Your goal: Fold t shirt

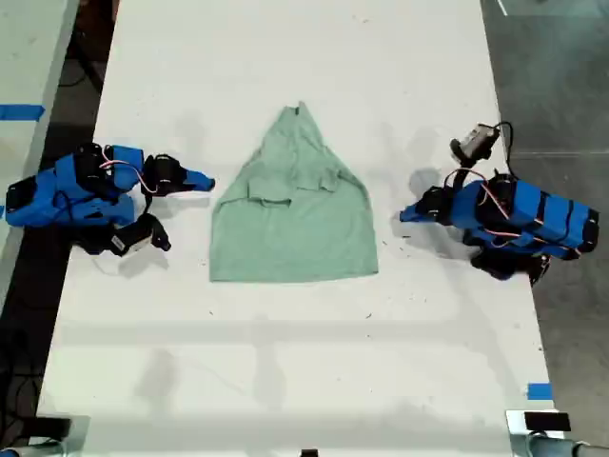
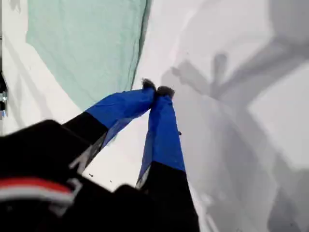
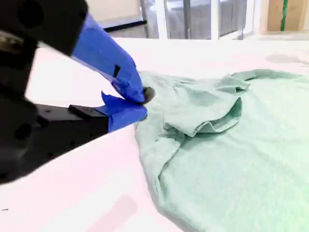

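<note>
The t shirt (image 1: 293, 214) lies in the middle of the white table (image 1: 285, 362), its sleeves already folded in. It looks soft, light and floppy, so I would pinch a bottom corner. My first gripper (image 2: 157, 91) is closed on nothing. My second gripper (image 3: 140, 104) looks nearly closed, beside the cloth.

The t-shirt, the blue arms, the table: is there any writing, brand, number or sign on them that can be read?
None can be read in any view.
The t shirt: plain mint green, no print; the dark spot at its neck is too small to read.
My first gripper and my second gripper: plain blue and black, no lettering visible.
The table: bare white, no marks.
The blue tape at the exterior view's right edge: blank.
</note>
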### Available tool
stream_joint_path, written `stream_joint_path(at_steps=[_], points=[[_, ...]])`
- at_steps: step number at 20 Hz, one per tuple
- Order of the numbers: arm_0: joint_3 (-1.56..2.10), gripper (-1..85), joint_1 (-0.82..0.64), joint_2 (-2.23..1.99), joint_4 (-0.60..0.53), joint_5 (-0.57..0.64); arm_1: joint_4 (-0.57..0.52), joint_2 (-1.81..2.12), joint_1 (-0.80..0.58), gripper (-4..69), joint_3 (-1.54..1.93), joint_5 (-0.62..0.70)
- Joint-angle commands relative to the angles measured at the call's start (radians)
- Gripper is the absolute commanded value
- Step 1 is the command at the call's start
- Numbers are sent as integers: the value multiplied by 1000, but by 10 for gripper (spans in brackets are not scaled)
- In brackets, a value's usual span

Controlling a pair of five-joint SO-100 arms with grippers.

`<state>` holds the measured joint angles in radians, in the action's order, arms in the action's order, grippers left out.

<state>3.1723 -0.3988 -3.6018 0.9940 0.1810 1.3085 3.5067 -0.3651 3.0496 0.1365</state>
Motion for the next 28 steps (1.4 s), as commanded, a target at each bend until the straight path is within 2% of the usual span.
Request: stream_joint_path(at_steps=[1,13,16,18,20,23,28], points=[[21,4,-9,-6,-14,-3,-2,5,-8,12,51,-6],[26,5,-12,-6,-12,-6,2,5,-17,12,49,5],[23,2,-9,-6,-12,-3,-25,5,-12,13,23,66],[23,3,-8,-6,-12,-2,5,-20,0,13,-103,91],[23,6,-14,-6,-14,3,-20,-216,18,13,-270,103],[21,6,-12,-6,-14,3,-69,-787,32,24,-598,118],[20,3,-8,-6,-9,3,-55,-1516,106,227,-1077,104]])
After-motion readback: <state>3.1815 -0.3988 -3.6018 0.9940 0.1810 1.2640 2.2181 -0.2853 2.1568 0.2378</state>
